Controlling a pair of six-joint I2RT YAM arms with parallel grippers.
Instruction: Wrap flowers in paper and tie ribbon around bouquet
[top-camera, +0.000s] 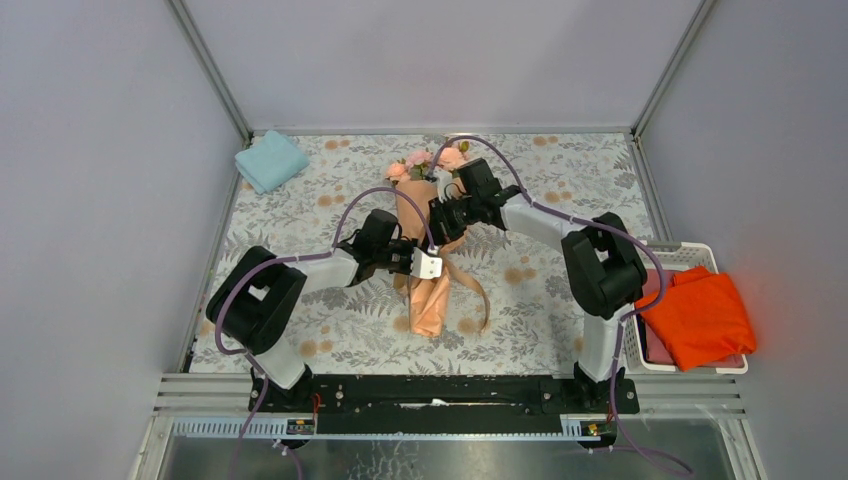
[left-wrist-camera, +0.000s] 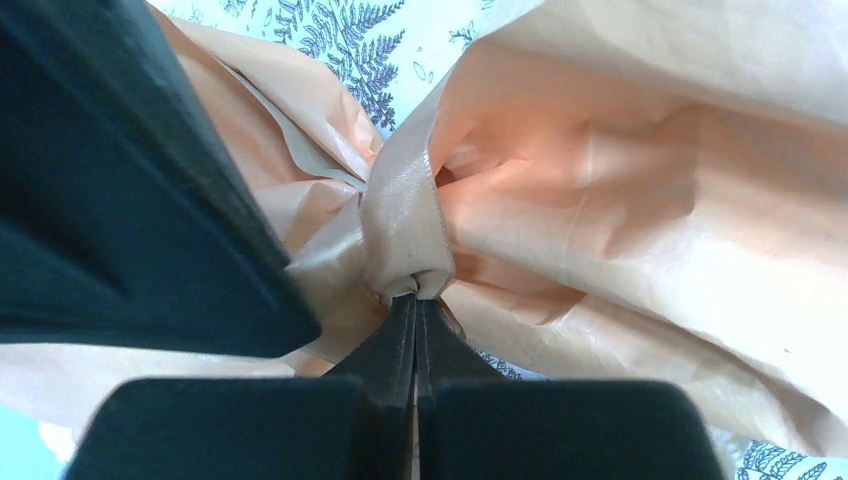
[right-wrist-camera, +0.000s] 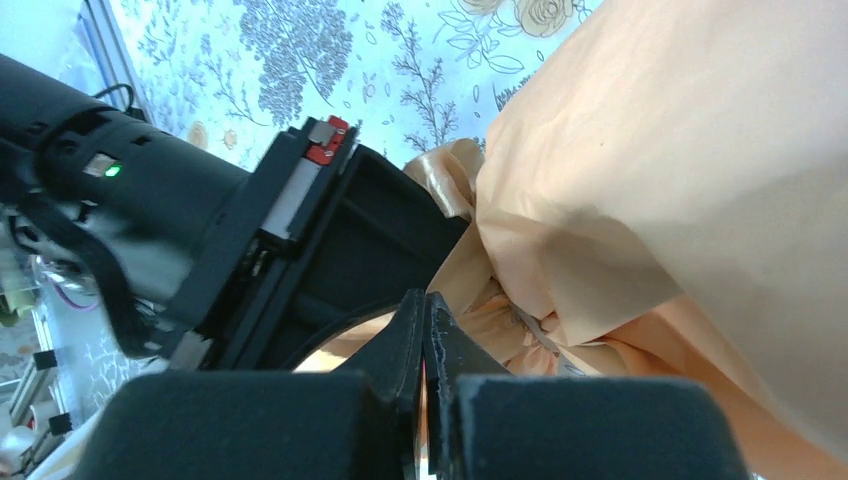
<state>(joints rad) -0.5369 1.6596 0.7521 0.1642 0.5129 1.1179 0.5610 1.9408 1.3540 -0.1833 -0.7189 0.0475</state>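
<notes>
The bouquet lies lengthwise mid-table, its flowers (top-camera: 425, 163) at the far end and the peach paper (top-camera: 430, 300) wrapped round the stems. A tan ribbon (left-wrist-camera: 400, 210) circles the paper's (left-wrist-camera: 620, 180) narrow waist, and one tail (top-camera: 483, 300) trails right on the table. My left gripper (left-wrist-camera: 415, 298) is shut on a fold of that ribbon at the waist. My right gripper (right-wrist-camera: 426, 298) is shut, its tips bare beside the bunched paper (right-wrist-camera: 680, 150), close to the left gripper's body (right-wrist-camera: 250, 230). From above, both grippers (top-camera: 428, 265) (top-camera: 440, 218) crowd the waist.
A light-blue cloth (top-camera: 271, 160) lies at the far left of the floral tablecloth. A white basket (top-camera: 700, 250) at the right edge holds a bright orange cloth (top-camera: 700, 315). Grey walls enclose three sides.
</notes>
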